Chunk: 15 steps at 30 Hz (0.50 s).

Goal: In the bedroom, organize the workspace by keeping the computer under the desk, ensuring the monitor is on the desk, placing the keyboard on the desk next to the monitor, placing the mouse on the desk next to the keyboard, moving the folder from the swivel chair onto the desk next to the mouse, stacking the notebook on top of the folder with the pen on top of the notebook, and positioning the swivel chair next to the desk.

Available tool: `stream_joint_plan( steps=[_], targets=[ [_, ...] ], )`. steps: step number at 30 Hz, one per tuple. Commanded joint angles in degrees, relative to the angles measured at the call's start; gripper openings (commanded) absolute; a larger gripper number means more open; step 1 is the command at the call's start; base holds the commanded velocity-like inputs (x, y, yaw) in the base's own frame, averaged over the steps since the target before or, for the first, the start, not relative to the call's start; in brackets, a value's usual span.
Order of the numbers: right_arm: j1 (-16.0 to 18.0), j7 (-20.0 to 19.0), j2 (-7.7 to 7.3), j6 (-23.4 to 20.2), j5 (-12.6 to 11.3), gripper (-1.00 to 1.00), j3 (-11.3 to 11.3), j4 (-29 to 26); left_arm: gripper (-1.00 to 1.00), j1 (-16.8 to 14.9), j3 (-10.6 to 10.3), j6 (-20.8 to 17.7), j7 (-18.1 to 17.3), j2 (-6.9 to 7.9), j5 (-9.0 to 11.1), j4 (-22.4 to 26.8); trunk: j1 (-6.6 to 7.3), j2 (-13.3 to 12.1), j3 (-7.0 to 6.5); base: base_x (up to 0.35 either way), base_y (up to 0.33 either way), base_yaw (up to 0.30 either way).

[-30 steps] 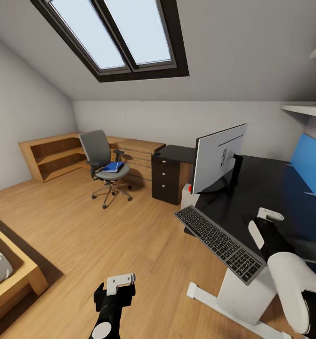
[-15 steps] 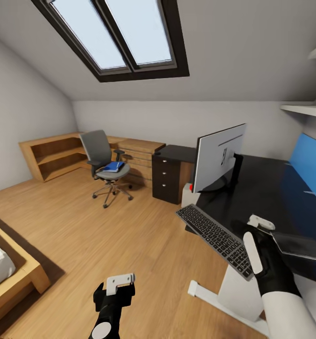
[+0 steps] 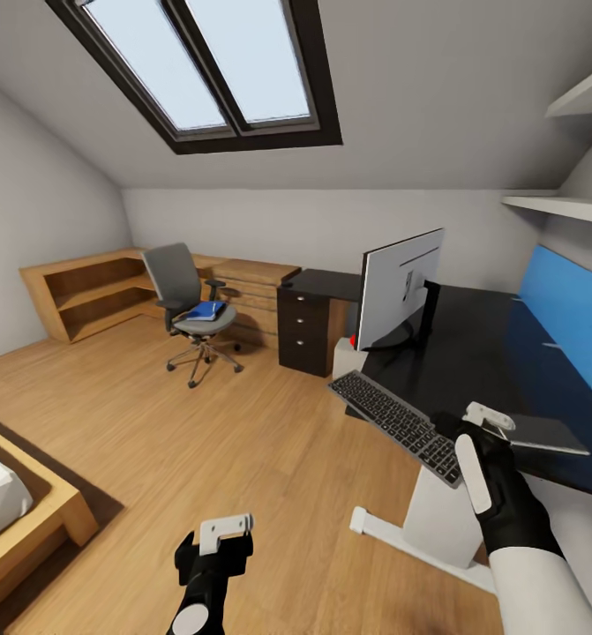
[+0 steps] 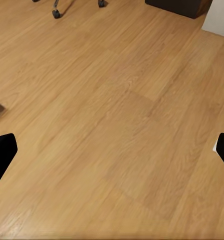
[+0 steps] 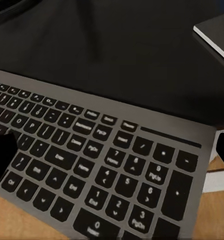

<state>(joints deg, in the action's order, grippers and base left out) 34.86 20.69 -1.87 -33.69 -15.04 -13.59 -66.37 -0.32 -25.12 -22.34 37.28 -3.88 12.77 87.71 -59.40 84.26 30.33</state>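
The monitor [image 3: 400, 291] stands on the black desk [image 3: 481, 353]. A grey keyboard [image 3: 391, 423] lies along the desk's left edge, its near end sticking out over the floor. My right gripper [image 3: 474, 430] hovers open just above that near end, and in the right wrist view the keyboard [image 5: 91, 155] lies between its fingertips [image 5: 1, 155]. The white computer [image 3: 345, 357] sits on the floor under the desk. Across the room, the blue folder [image 3: 206, 310] rests on the grey swivel chair [image 3: 188, 304]. My left gripper [image 3: 221, 534] hangs open over bare wooden floor [image 4: 117, 125].
A flat grey slab [image 3: 543, 432] lies on the desk right of my right gripper. A dark drawer cabinet [image 3: 304, 333] stands beside the desk, with wooden shelving [image 3: 84, 291] along the far wall. A bed corner [image 3: 31, 511] lies at lower left.
The head view has swung slightly right. My right arm dropped and reached forward, bringing its gripper over the keyboard's near end and uncovering the grey slab. The left arm has stayed put.
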Motion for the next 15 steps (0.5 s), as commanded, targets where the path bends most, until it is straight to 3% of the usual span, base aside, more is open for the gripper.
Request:
stream_joint_plan(
  steps=[1, 15],
  targets=[
    [0.03, 0.49, -0.04, -0.18, -0.62, 1.00, 0.02, -0.28, 1.00, -0.03, 0.01, -0.23, 0.38, 0.01, 0.38, -0.39, 0.00, 0.03, 0.06, -0.015, 0.013, -0.007],
    [-0.05, 0.49, -0.12, -0.32, -0.61, 1.00, -0.20, -1.42, 1.00, -0.03, -0.01, -0.11, 0.50, 0.01, 0.32, -0.78, 0.00, 0.03, 0.06, -0.003, 0.003, -0.001]
  ],
)
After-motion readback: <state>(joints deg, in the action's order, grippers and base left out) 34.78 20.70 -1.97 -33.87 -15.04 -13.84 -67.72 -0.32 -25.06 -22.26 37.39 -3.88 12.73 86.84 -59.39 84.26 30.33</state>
